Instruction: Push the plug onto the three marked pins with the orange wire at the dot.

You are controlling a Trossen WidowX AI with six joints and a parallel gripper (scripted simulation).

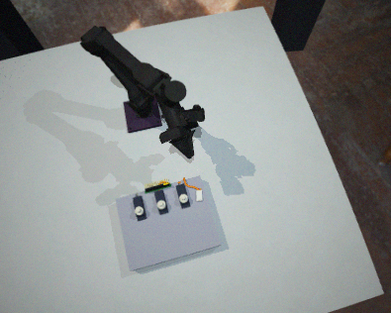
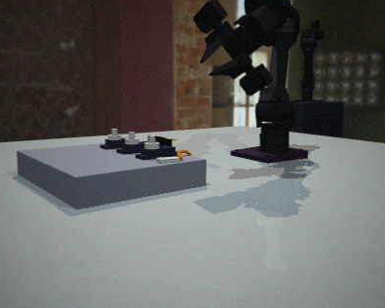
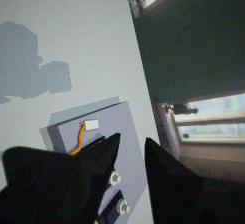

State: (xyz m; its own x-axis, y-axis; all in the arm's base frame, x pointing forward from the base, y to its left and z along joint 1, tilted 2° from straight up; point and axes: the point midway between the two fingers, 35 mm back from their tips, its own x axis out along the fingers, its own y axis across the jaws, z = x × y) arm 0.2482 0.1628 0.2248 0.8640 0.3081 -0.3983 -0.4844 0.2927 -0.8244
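Observation:
My gripper (image 1: 190, 156) (image 2: 206, 68) (image 3: 132, 139) is open, its fingertips a little apart with nothing between them. It hangs high above the table, on the arm's side of the grey holder (image 1: 174, 241) (image 2: 50, 166) (image 3: 118, 117). The white plug (image 1: 199, 195) (image 2: 168, 159) (image 3: 91, 125) lies flat on the holder's top near one corner, beside the end servo (image 1: 183, 202). Its orange lead (image 1: 191, 185) (image 2: 183, 152) (image 3: 81, 137) curves above the holder's edge. The pin row (image 1: 157, 185) sticks out at that edge; the coloured band and dot are too small to tell.
Two more dark servos with white hubs, the middle one (image 1: 161, 204) and the far one (image 1: 139, 210), stand in line on the holder. The arm's purple base plate (image 1: 135, 124) (image 2: 298, 154) sits on the white table (image 1: 283, 226) (image 2: 230, 251).

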